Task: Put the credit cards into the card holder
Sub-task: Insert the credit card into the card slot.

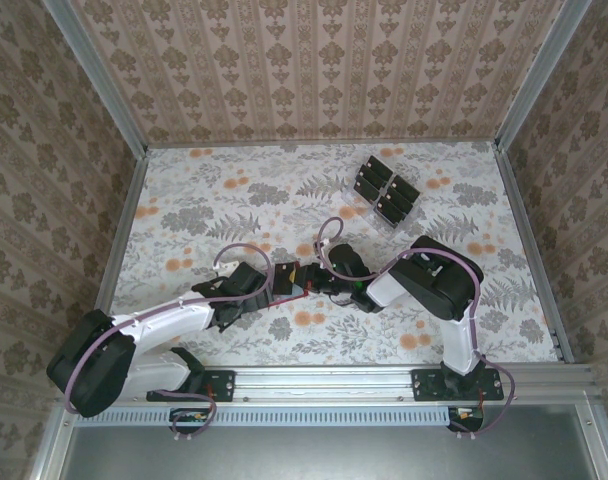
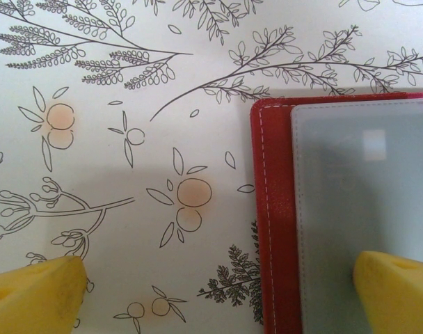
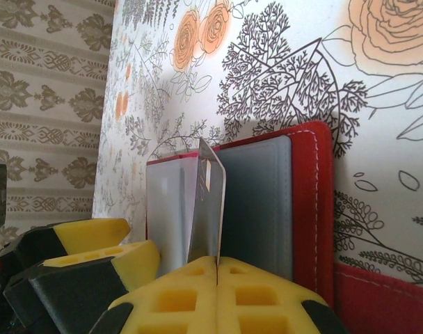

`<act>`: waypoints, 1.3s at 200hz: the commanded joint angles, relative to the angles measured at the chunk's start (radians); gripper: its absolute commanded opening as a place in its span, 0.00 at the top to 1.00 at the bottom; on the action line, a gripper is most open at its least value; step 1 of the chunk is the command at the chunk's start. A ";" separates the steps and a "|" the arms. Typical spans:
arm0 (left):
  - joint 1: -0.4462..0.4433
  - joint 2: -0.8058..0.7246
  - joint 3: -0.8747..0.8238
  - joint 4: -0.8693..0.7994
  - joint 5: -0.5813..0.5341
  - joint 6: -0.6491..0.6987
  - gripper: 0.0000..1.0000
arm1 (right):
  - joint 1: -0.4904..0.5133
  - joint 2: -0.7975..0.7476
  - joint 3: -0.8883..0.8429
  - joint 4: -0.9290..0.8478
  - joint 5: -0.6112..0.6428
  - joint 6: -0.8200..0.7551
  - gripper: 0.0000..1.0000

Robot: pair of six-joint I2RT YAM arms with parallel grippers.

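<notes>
Stock of credit cards (image 1: 384, 190) sits grouped well beyond the right end effector (image 3: 217, 261), at the far side of the counter (image 2: 128, 174). That right end effector is clamped narrow on a thin pale sheet (image 3: 210, 202) standing edge-up just ahead of its fingertips. Can't tell whether the sheet is a card or a pocket leaf of the card holder (image 3: 312, 209). The card holder lies open on the counter directly in front of it, with red border and grey pockets either side of the sheet. The left end effector (image 2: 215, 292) is spread wide and holds nothing. One of its fingers (image 2: 396, 292) is over the holder's pale inside and the other is out over bare counter; contact can't be confirmed. Risks, as judgement:

1. The pinch is on the sheet's lower edge alone, so a side load likely twists it or slips it out.
2. The holder looks light and unclamped. A push along the counter probably slides it or folds a half shut instead of seating anything.
3. If the sheet meets a pocket lip off-angle, it bows or jams.
4. Both end effectors are crowded over the holder. A small lateral move could knock fingers together and shove the holder away.
</notes>
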 commanded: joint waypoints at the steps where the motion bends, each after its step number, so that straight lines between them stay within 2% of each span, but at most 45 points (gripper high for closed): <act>1: -0.005 -0.007 -0.028 -0.045 -0.020 -0.010 0.00 | 0.009 -0.003 0.020 -0.047 -0.006 -0.022 1.00; 89: -0.006 -0.013 -0.030 -0.050 -0.020 -0.013 0.00 | 0.024 0.014 0.042 -0.050 -0.015 -0.017 1.00; 144: -0.001 -0.022 -0.012 -0.058 -0.017 -0.004 0.00 | 0.025 0.020 0.056 -0.066 -0.061 -0.021 1.00; 206: 0.066 -0.079 0.026 -0.087 -0.005 0.024 0.00 | 0.022 0.021 0.075 -0.143 -0.112 -0.057 1.00; 260: 0.100 -0.048 0.030 -0.084 0.004 0.018 0.00 | 0.020 0.049 0.123 -0.204 -0.162 -0.068 1.00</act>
